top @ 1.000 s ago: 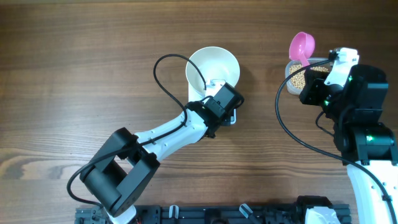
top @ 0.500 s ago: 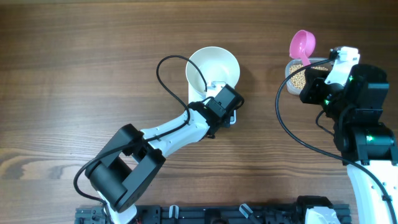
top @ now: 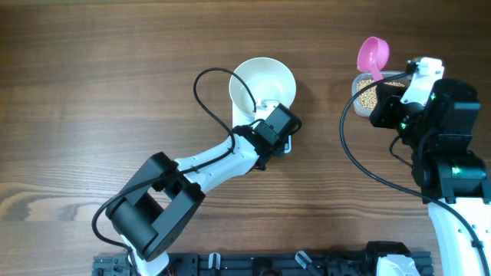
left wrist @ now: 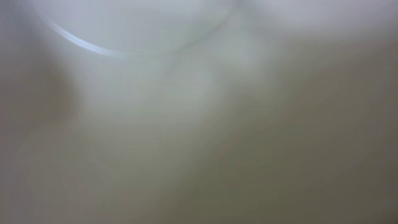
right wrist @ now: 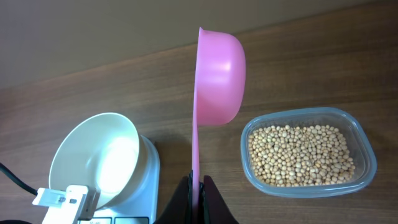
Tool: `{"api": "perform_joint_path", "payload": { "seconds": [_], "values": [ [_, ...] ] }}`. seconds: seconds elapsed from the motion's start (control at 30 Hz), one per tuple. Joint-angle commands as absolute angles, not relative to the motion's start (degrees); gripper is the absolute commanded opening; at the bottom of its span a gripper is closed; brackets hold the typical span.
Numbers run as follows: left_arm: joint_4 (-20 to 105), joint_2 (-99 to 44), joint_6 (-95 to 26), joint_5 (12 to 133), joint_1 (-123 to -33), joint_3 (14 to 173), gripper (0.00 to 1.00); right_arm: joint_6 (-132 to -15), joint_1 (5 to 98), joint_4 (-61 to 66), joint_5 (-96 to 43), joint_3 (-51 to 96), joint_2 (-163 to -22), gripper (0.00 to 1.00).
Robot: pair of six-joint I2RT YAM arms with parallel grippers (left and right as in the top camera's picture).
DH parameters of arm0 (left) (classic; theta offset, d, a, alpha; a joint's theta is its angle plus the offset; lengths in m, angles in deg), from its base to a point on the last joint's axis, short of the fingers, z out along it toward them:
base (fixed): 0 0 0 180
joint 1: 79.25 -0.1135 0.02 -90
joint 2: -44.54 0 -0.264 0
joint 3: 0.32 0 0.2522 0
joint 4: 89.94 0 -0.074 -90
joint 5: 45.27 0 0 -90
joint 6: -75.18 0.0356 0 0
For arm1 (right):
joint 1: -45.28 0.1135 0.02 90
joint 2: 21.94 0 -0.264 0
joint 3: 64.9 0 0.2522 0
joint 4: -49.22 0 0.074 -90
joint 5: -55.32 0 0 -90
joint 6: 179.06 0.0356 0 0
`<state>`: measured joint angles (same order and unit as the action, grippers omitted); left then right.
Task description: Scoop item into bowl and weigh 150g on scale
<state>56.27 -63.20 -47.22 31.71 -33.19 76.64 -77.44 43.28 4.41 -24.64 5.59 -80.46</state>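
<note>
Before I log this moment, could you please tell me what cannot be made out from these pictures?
- Scale display: covered by the left arm in the overhead view, cut off by the bottom edge in the right wrist view.
- Left gripper: whether it grips the bowl; its own wrist hides the fingertips overhead, and the left wrist view is blur.

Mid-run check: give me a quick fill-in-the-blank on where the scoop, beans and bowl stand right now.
1. The right gripper is shut on the handle of the ____ scoop.
2. The beans lie in the clear ____; the white bowl holds none.
3. The white bowl sits on the ____.
Missing words: pink; tub; scale.
</note>
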Motion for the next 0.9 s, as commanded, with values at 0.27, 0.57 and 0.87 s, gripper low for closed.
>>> {"api": "perform_joint_path", "payload": {
  "seconds": [0.27, 0.57, 0.87],
  "values": [
    [55.7, -66.5, -46.6, 31.8, -33.4, 76.3, 0.04, -78.4, 43.1, 5.0, -24.1, 6.4, -80.6, 0.04],
    [55.5, -69.2, -46.6, 33.7, -33.4, 76.3, 0.04, -78.4, 43.1, 5.0, -23.0, 6.4, -80.6, 0.04],
    [53.8, -69.6, -46.7, 33.7, -33.4, 76.3, 0.04, -78.4, 43.1, 5.4, -23.0, 6.4, -80.6, 0.04]
  ]
}}
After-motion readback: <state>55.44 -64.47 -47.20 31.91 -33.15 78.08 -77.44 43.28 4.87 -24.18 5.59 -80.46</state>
